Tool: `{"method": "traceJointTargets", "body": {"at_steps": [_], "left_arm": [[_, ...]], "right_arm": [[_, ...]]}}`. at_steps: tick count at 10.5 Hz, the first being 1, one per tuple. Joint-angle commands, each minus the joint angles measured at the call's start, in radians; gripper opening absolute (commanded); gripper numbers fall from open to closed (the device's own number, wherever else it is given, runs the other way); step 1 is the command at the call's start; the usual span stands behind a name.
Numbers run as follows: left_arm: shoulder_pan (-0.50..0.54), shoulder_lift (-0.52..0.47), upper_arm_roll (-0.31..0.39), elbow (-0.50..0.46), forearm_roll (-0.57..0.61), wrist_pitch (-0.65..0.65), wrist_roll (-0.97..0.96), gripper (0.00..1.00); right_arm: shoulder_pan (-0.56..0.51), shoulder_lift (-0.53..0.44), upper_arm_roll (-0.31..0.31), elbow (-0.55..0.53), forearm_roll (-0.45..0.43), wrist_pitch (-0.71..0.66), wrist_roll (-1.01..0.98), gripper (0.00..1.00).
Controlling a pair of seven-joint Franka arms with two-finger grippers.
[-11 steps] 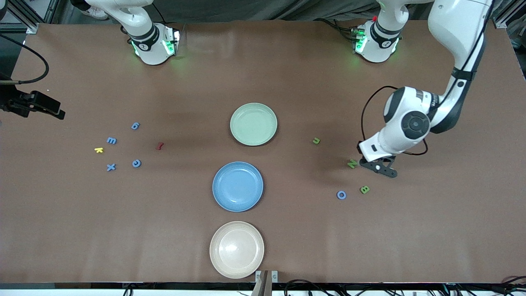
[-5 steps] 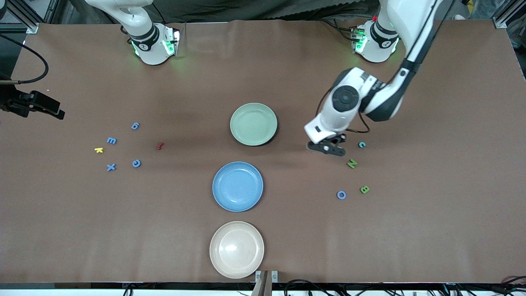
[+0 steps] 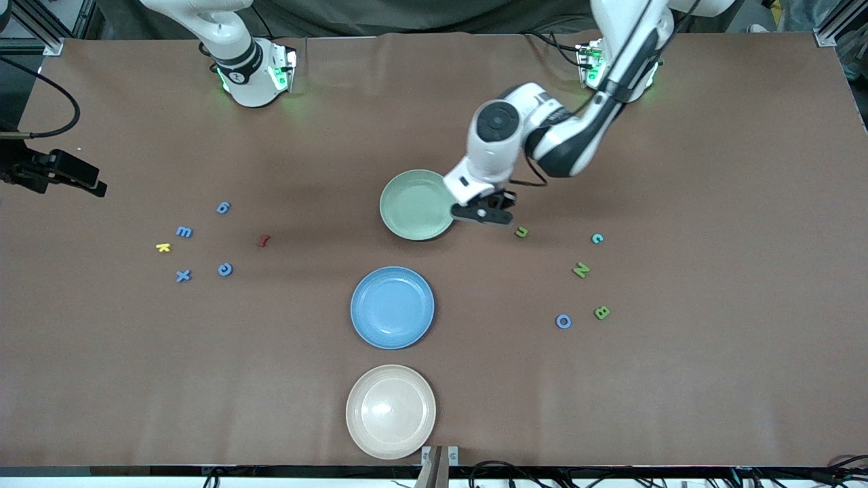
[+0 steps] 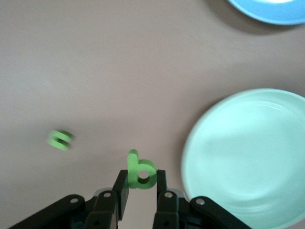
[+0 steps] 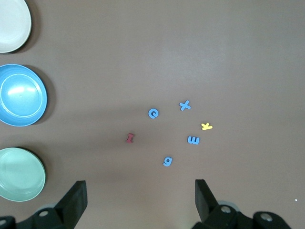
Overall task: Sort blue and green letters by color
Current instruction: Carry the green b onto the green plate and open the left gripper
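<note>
The left gripper [image 4: 141,191], clamped on a green letter [image 4: 140,171], should center over the green plate [image 3: 415,205] beside it before releasing; the right gripper [image 5: 140,200] waits with jaws wide and empty.

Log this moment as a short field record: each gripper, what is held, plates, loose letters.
left gripper: at the edge of the pale green round plate, jaws shut on a small green foam letter b
right gripper: waits open, high over the table
plates: green, medium blue round plate, cream round plate, all without letters
loose near right arm's end: four blue letters, a yellow letter, a dark red letter
loose near left arm's end: green letters, a teal c, a blue o
</note>
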Motion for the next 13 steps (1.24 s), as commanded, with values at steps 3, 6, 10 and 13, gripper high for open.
{"method": "traceJointTargets", "body": {"at_steps": [3, 6, 10, 13], "left_arm": [[-0.177, 0.1, 0.012, 0.114, 0.009, -0.015, -0.314, 0.0], [-0.227, 0.201, 0.013, 0.217, 0.016, -0.015, -0.405, 0.0], [-0.228, 0.272, 0.025, 0.301, 0.021, -0.015, -0.405, 0.0], [-0.228, 0.264, 0.029, 0.302, 0.021, -0.015, -0.416, 1.0]], "right_arm": [[-0.001, -0.008, -0.003, 0.002, 0.011, -0.009, -0.002, 1.0], [-0.001, -0.009, -0.003, 0.002, 0.011, -0.009, -0.002, 1.0], [-0.001, -0.009, -0.003, 0.004, 0.012, -0.009, -0.002, 1.0], [0.0, -0.009, -0.003, 0.004, 0.012, -0.009, -0.002, 1.0]]}}
